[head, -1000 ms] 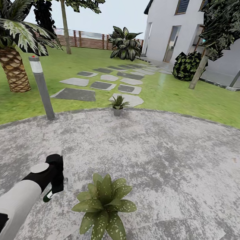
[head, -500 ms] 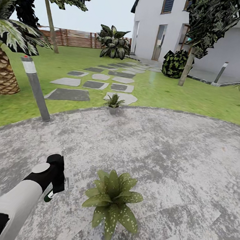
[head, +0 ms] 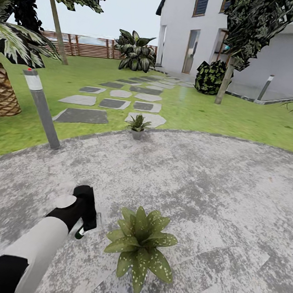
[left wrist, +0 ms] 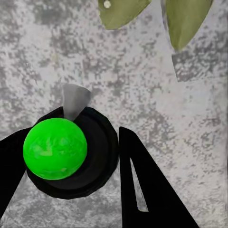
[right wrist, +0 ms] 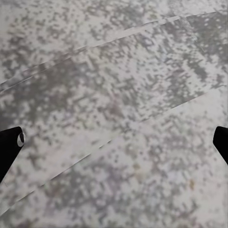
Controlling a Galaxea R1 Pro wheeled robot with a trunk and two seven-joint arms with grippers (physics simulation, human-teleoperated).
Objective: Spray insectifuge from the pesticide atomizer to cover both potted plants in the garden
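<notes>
On the patio [head: 232, 193], beside the near potted plant [head: 140, 243]: spraying about to begin.
Just beside its leaves, the left gripper [head: 86, 225] pinches the pesticide atomizer [left wrist: 61, 142], held roughly upright; right gripper [right wrist: 114, 142] spread wide; second plant [head: 137, 126] well beyond.

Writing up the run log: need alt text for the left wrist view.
The left gripper is closed on the pesticide atomizer, seen from above as a bright green round cap on a dark body. Below lies the speckled grey patio, with two green leaf tips of a potted plant nearby.
</notes>
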